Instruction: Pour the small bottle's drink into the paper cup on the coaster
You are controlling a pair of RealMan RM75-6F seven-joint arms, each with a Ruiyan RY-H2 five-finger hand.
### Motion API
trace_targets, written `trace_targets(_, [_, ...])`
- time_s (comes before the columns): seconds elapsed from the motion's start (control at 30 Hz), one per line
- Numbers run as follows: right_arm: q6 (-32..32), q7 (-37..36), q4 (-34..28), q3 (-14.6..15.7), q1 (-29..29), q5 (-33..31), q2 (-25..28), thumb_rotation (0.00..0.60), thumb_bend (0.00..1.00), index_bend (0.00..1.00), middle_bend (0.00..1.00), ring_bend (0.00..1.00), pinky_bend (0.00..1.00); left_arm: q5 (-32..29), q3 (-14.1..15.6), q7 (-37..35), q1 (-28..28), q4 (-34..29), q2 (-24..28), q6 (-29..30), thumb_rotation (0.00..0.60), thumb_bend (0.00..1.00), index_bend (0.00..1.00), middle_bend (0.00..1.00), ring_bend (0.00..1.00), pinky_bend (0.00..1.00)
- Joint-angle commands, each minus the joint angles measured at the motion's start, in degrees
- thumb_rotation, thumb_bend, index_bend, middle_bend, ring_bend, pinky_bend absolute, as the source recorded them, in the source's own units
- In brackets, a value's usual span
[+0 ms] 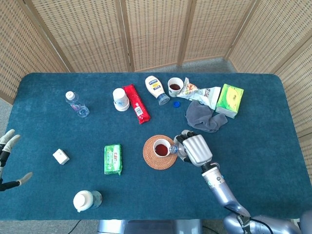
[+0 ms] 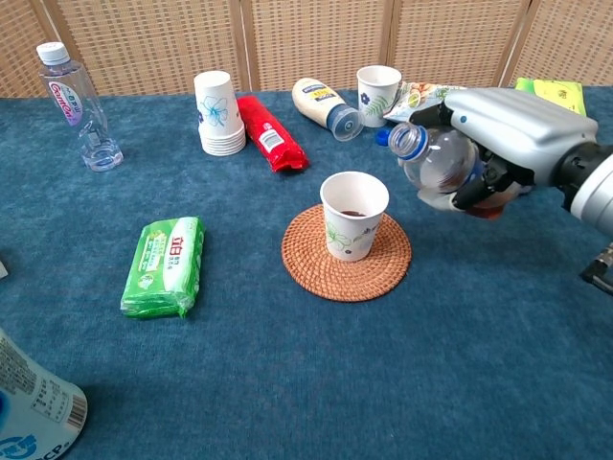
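Note:
A paper cup [image 2: 353, 214] with a flower print stands on a round woven coaster [image 2: 346, 256] mid-table and holds dark drink [image 1: 161, 147]. My right hand [image 2: 505, 129] grips a small uncapped bottle [image 2: 438, 160], tilted with its blue-ringed mouth [image 2: 406, 140] pointing left, just right of and above the cup's rim. A little red-brown drink sits at the bottle's base. In the head view the right hand [image 1: 195, 148] is right beside the cup. My left hand [image 1: 7, 156] hangs at the table's left edge, fingers spread, holding nothing.
Along the far side lie a water bottle [image 2: 79, 105], a stack of cups [image 2: 219, 113], a red packet [image 2: 271, 132], a mayonnaise bottle [image 2: 329, 104], a second filled cup [image 2: 378, 94], a blue cap [image 2: 384, 137], a grey cloth [image 1: 204, 117] and a green box [image 1: 229, 100]. A green pack [image 2: 165, 264] lies left of the coaster.

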State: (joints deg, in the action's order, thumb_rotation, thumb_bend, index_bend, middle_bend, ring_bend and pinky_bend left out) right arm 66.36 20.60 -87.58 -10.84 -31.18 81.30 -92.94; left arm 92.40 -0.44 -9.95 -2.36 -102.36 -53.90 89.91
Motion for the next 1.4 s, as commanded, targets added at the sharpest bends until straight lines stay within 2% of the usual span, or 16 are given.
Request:
trace_targets(0.03, [0.2,2.4,0.7,-0.1,-0.5,-0.5,-0.1,0.600,0.80,0.42,0.53,0.29,0.72,0.0,0.0,0.0,0.0,0.0,0.0,0.0,0.600,0.12,0.00,0.00,0.00,0.00])
trace_targets(0.9, [0.1,17.2,2.5,0.6,-3.7,-3.2,-2.3,0.600,0.80,0.41,0.53,0.30,0.72,-0.1,0.1,-0.7,-0.3,0.4,0.0,-0.5,0.600,0.11,0.00,0.00,0.00,0.00])
trace_targets(1.4, [3.5,27.4,5.0,0.3,-4.5,-4.2,-6.5,0.600,0.80,0.40,0.53,0.29,0.72,-0.2,0.0,-2.0,-0.3,0.7,0.4,-0.2,0.600,0.11,0.00,0.00,0.00,0.00])
